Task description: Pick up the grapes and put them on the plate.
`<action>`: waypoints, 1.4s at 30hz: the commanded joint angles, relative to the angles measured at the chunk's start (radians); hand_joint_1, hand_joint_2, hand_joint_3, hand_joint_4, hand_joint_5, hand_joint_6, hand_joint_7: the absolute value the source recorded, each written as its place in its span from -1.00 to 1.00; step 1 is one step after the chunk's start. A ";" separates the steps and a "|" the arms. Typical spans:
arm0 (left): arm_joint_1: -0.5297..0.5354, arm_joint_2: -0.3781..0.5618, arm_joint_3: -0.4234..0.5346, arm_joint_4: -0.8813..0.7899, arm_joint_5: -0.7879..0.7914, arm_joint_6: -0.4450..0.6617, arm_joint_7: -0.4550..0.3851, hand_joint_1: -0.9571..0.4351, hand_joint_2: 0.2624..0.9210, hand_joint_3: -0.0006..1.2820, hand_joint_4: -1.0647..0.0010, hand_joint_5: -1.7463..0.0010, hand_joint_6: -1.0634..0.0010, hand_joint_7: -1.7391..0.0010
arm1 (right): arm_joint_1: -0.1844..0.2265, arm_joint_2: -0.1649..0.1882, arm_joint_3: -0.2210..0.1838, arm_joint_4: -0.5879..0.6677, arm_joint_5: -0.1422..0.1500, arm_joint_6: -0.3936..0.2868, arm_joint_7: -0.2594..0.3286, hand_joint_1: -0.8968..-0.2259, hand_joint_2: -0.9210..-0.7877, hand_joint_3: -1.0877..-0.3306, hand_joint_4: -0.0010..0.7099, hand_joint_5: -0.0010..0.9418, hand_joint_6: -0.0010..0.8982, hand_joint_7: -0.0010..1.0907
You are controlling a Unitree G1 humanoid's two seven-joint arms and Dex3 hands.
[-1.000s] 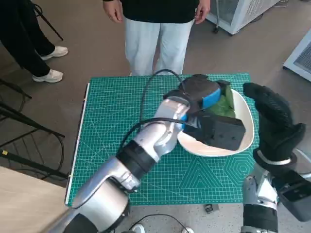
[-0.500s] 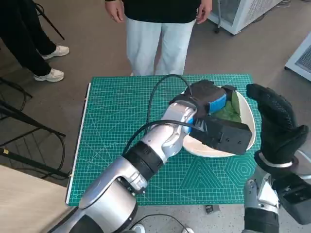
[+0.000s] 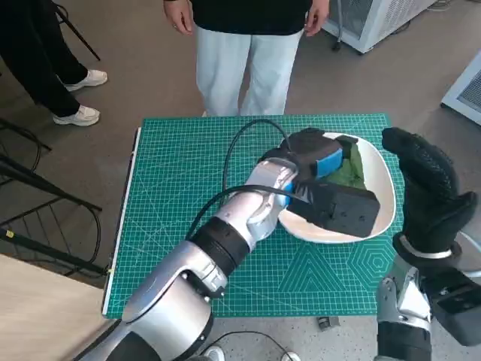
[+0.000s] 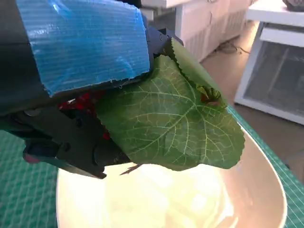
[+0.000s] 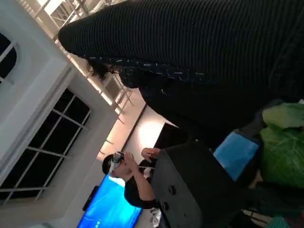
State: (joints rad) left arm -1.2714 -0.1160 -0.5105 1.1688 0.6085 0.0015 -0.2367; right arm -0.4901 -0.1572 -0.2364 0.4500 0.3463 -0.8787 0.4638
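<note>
Two hands: both were near the plate [image 3: 379, 180].
Left hand [image 3: 319, 154]: over the plate, fingers closed on the grapes [image 4: 80, 102].
Grapes: above the plate's bowl, under a big green leaf [image 4: 175, 123].
Right hand [image 3: 425, 184]: raised beside the plate, fingers apart, holding nothing.
Plate: on the green mat [image 3: 180, 188].

grapes [image 4: 85, 102]: red, under a broad green leaf (mostly hidden), over plate | plate [image 3: 379, 177]: white, on mat

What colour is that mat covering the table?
The mat is teal green with a fine pale grid; the head view shows it best.
</note>
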 commanded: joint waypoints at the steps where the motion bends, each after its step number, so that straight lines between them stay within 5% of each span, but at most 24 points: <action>1: -0.040 -0.007 0.013 0.026 -0.024 -0.014 -0.046 0.23 0.75 -0.53 0.12 -0.56 0.56 0.42 | 0.020 -0.003 0.005 0.013 -0.005 0.009 -0.003 0.06 -1.00 0.30 -0.37 -1.00 -1.00 -0.24; 3: -0.045 -0.006 0.007 0.030 -0.021 -0.008 -0.051 -0.10 0.88 -0.70 0.14 -0.40 0.57 0.52 | 0.019 -0.003 0.007 0.017 -0.002 0.007 0.001 0.06 -1.00 0.29 -0.37 -1.00 -1.00 -0.24; 7: -0.047 -0.004 -0.006 0.030 -0.008 0.004 -0.045 -0.39 0.97 -0.75 0.19 -0.09 0.57 0.62 | 0.017 -0.002 0.010 0.022 0.002 0.004 0.006 0.05 -1.00 0.29 -0.39 -1.00 -1.00 -0.25; 19: -0.040 0.009 -0.047 0.024 0.040 -0.004 -0.002 -0.61 1.00 -0.49 0.37 0.80 0.47 0.79 | 0.001 -0.004 0.014 0.052 0.009 -0.009 0.022 0.05 -1.00 0.28 -0.40 -1.00 -1.00 -0.26; 42: 0.035 0.096 0.025 -0.050 -0.013 -0.114 0.173 -0.56 1.00 -0.38 0.35 0.99 0.40 0.90 | -0.020 0.005 0.021 0.068 0.009 -0.012 0.032 0.01 -1.00 0.27 -0.41 -1.00 -1.00 -0.30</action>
State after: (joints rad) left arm -1.2683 -0.0600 -0.5157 1.1626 0.6193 -0.0826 -0.0981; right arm -0.5050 -0.1542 -0.2194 0.4999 0.3550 -0.8908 0.4925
